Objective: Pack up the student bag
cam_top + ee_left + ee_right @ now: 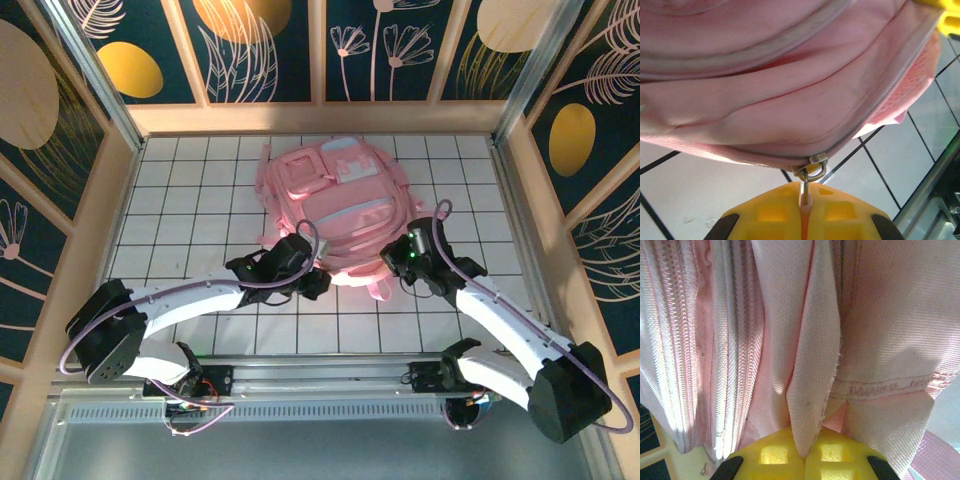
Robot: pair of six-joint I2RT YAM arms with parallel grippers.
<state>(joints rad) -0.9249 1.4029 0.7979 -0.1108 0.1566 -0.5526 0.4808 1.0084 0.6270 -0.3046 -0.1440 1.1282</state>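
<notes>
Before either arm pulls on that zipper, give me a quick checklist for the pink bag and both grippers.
1. left gripper closed on the zipper pull: ok, the pull is pinched between the yellow fingers.
2. right gripper closed on a fold of fabric to brace the bag: ok.
3. student bag lying flat on the tiled table, front pockets up: ok.
4. Both grippers at the bag's near edge, apart from each other: ok.
5. zipper track free of snagged fabric along its run: cannot tell.
6. Grip firm enough not to slip under a pull: cannot tell.
</notes>
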